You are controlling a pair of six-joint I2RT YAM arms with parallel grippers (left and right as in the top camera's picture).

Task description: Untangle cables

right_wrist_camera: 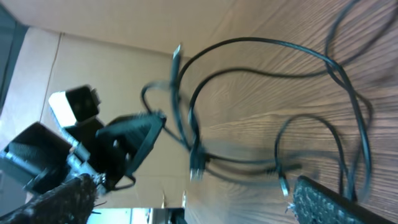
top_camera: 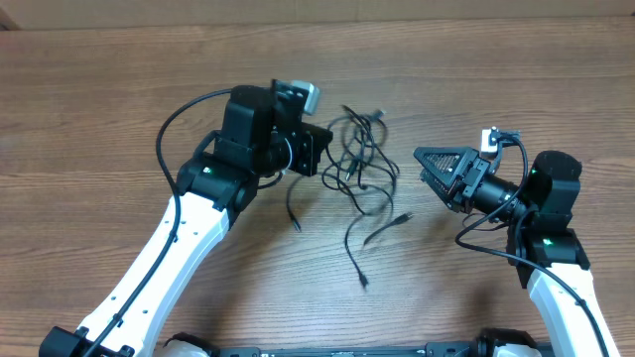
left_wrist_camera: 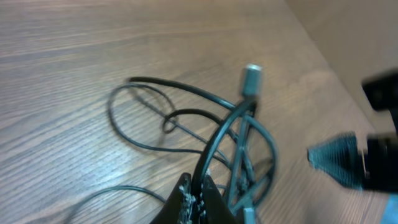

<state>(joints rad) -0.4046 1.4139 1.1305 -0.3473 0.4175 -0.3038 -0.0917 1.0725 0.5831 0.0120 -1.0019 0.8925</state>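
Note:
The cables are thin black cords with small silver plugs, tangled in loose loops at the table's middle. Loose ends trail toward the front. My left gripper is at the tangle's left edge. In the left wrist view its fingertips are shut on one black cord of the cables, and a silver plug sticks up beyond them. My right gripper stands open just right of the tangle, with nothing between its fingers. In the right wrist view the cables loop ahead of its wide-apart fingers.
The wooden table stretches around the tangle. A cardboard wall runs along the far edge. The two grippers face each other across the cords, a short way apart. Thicker black arm cables arch over the left arm.

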